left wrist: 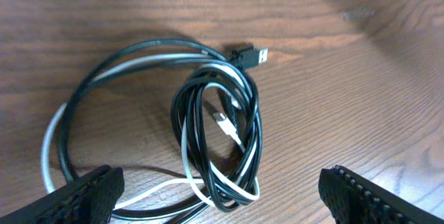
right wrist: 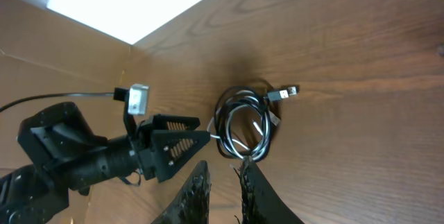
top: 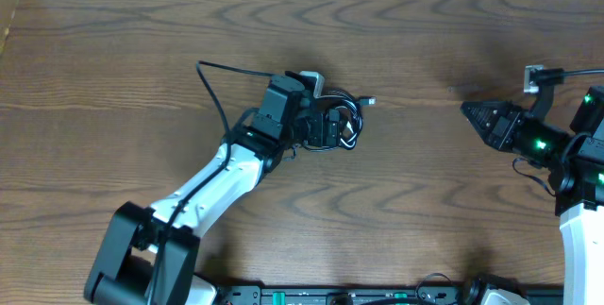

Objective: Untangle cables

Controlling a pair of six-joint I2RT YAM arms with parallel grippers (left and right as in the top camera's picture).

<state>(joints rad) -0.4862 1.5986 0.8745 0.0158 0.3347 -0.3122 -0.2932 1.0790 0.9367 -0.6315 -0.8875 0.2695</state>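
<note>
Untangling not yet under way: the cables (left wrist: 182, 123), one black and one white as far as can be told, lie in a single tangled bundle on the wooden bench (top: 113, 59), a little right of its centre in the overhead view, with no cord drawn free of the other. The left arm (top: 217, 177) hovers directly over the pile, its jaws spread wide to either side of it and gripping nothing. The right arm (top: 528, 135) sits well apart toward the right edge, its jaws drawn almost together with only a slim gap and nothing seen between them. By the look of it the whole job is left: a cord has to be picked up, its loops worked out of the coil, and the two laid apart. The cords are thin and limp, far slimmer than the jaws. The black one and the white one run side by side in a wide outer loop, then wind into a tighter oval coil of several turns. A black USB plug (left wrist: 258, 56) pokes out at the coil's top, clear of the loops, and a small white plug (left wrist: 220, 118) lies inside the oval. Where the strands cross at the coil's lower end, which passes over which cannot be told
</note>
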